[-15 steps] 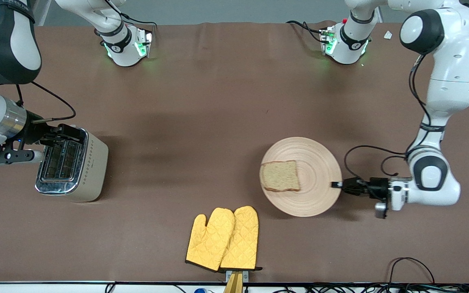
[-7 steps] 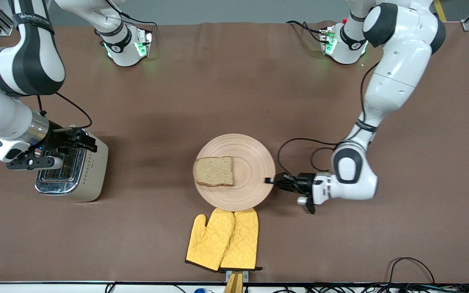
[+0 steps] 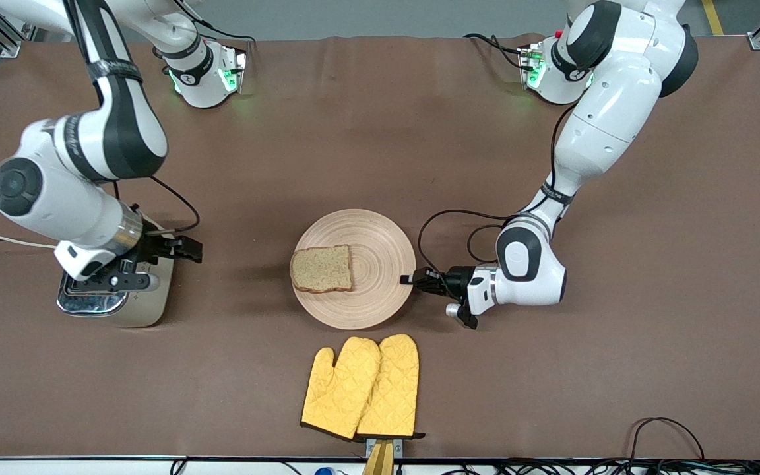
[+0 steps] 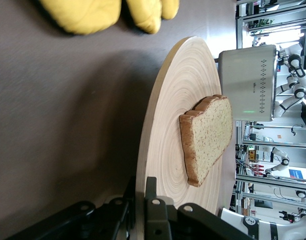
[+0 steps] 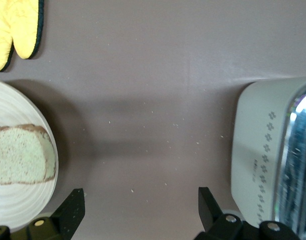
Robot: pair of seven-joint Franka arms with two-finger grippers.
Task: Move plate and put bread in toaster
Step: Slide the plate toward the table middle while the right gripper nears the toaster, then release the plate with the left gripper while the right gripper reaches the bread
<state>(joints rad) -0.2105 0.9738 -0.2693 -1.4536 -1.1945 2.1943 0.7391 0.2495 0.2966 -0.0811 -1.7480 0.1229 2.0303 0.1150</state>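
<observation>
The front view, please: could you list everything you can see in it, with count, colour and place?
plate: one, pale wood, mid-table, rim gripped by the left claw.
bread: one slice, brown, on the plate, toward the toaster.
toaster: one, cream and chrome, at the right arm's end.
oven mitts: two, yellow, side by side, nearer the camera than the plate.
table: one, brown cloth.
left claw: shut on the plate's rim.
right claw: open, above the toaster's edge.

The left claw (image 3: 409,280) has dragged the plate (image 3: 373,300) with its bread (image 3: 322,268) toward the toaster (image 3: 149,305).
</observation>
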